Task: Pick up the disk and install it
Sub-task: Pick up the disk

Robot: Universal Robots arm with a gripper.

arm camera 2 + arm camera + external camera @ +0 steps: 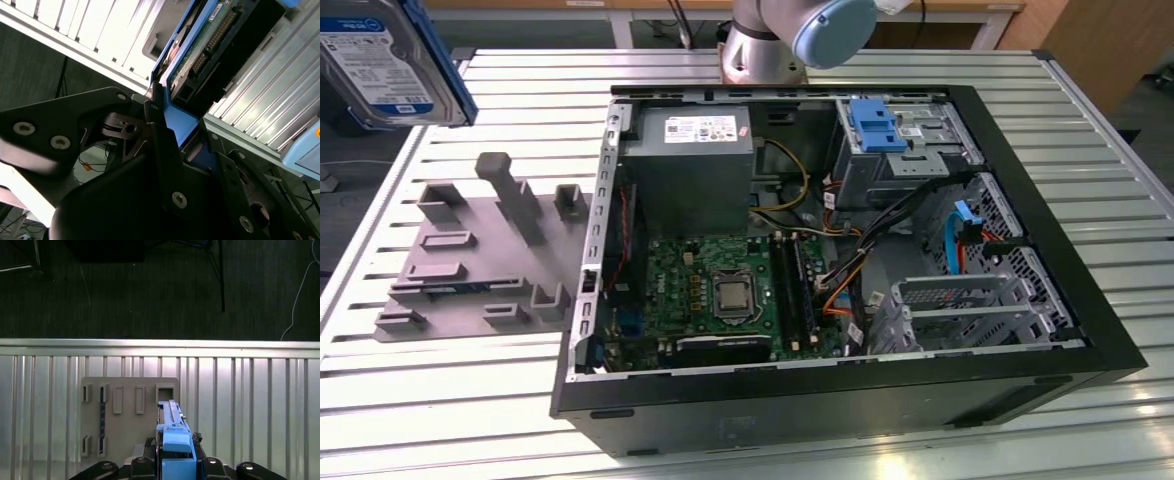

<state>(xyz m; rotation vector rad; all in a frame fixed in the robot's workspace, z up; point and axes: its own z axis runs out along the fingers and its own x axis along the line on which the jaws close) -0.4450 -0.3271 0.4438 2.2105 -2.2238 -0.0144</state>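
One disk (387, 60), clamped by its blue frame in the gripper (184, 131), hangs at the exterior view's upper left, well apart from the computer case (854, 400). Likely stiff, fairly heavy and shock-sensitive, so the frame edges are the safe hold. The second wrist view shows its circuit-board side. The first wrist view shows it edge-on, with the grey fixture plate (125, 440) behind.

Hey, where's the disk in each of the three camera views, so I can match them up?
Exterior view: the disk, label showing, at the exterior view's upper left.
First wrist view: the disk edge-on, overlapping the grey rack.
Second wrist view: the disk, circuit-board side showing, blue frame in the pincer.
Shared landmark: the slatted table.
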